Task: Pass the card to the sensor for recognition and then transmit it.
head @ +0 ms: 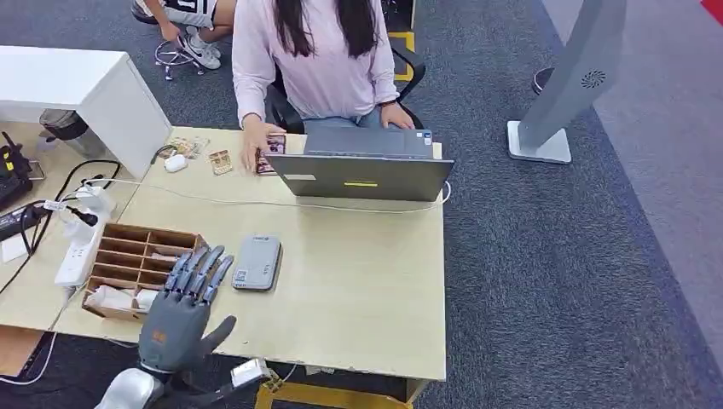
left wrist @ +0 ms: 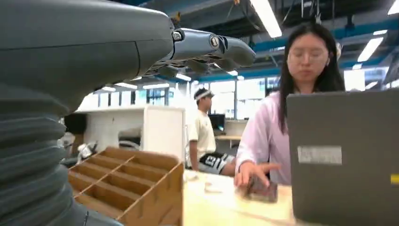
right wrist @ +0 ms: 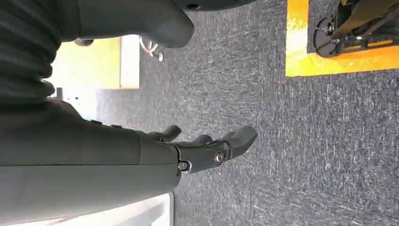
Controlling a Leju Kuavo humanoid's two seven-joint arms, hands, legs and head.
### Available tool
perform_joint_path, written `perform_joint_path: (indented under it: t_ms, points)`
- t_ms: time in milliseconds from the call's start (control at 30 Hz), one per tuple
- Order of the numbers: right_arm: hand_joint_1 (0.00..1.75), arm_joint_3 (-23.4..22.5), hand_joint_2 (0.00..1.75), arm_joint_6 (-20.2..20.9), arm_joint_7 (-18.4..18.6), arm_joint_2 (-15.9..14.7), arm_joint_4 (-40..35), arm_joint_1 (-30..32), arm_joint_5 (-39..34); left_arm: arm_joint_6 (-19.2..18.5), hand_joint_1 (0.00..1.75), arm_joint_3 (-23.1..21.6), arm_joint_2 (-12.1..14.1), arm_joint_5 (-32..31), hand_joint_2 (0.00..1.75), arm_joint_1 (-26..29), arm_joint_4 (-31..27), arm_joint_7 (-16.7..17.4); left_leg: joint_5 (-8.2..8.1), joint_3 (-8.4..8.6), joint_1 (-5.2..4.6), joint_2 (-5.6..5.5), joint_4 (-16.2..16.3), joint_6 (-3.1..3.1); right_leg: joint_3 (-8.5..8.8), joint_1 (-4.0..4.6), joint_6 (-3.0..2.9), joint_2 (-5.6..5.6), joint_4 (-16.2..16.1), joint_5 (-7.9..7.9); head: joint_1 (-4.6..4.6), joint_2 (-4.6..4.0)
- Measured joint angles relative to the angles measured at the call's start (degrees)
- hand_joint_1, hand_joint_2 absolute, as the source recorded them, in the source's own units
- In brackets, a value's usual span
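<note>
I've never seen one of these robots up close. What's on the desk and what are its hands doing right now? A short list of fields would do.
left hand: raised over the near edge of the desk, fingers spread, holding nothing
right hand: hanging over grey carpet, holding nothing
wooden organizer: on the desk under the left fingertips, divided into slots
grey card reader: flat on the desk beside the organizer
laptop: open at the far side
person: seated behind the laptop, one hand on small cards

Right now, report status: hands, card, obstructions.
Left hand open over wooden organizer, holding nothing. Right hand open, hanging above carpet. Card reader beside organizer, unobstructed. Card not identified.
</note>
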Motion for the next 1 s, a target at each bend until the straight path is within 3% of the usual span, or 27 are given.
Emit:
perform_joint_path:
  t_ms: [133,267,667,1000]
  points:
    - [0.0,-0.5,1.75,0.0,-0.1,0.0,0.0,0.1,0.0,-0.2,0.0,1.6,0.5,1.9,1.75,4.5,-0.5,0.7,0.0,0.0,0.0,-0.06,0.0,0.01,0.02,0.0,0.02,-0.09,0.0,-0.03,-0.02,0.0]
    - [0.0,-0.5,1.75,0.1,0.2,0.0,0.0,0.1,0.7,-1.6,0.0,5.6,0.3,2.6,1.75,5.2,0.2,-0.7,0.0,0.01,0.01,-0.13,0.0,0.01,0.05,0.01,0.02,-0.17,0.0,-0.02,-0.02,0.0]
    - [0.0,-0.6,1.75,0.5,0.5,0.0,0.0,0.1,2.4,-3.5,0.0,20.2,-1.4,3.8,1.75,-0.1,10.5,-5.9,0.02,0.03,0.01,-0.14,0.0,0.0,0.09,0.02,0.01,-0.18,0.0,-0.02,0.02,0.0]
    - [0.0,-0.6,1.75,0.9,0.3,0.0,0.0,0.1,2.8,-3.4,0.0,23.4,-2.2,3.7,1.75,-2.6,15.0,-6.9,0.01,0.02,0.01,-0.13,0.0,0.01,0.09,0.01,0.02,-0.16,0.0,-0.02,0.0,0.0]
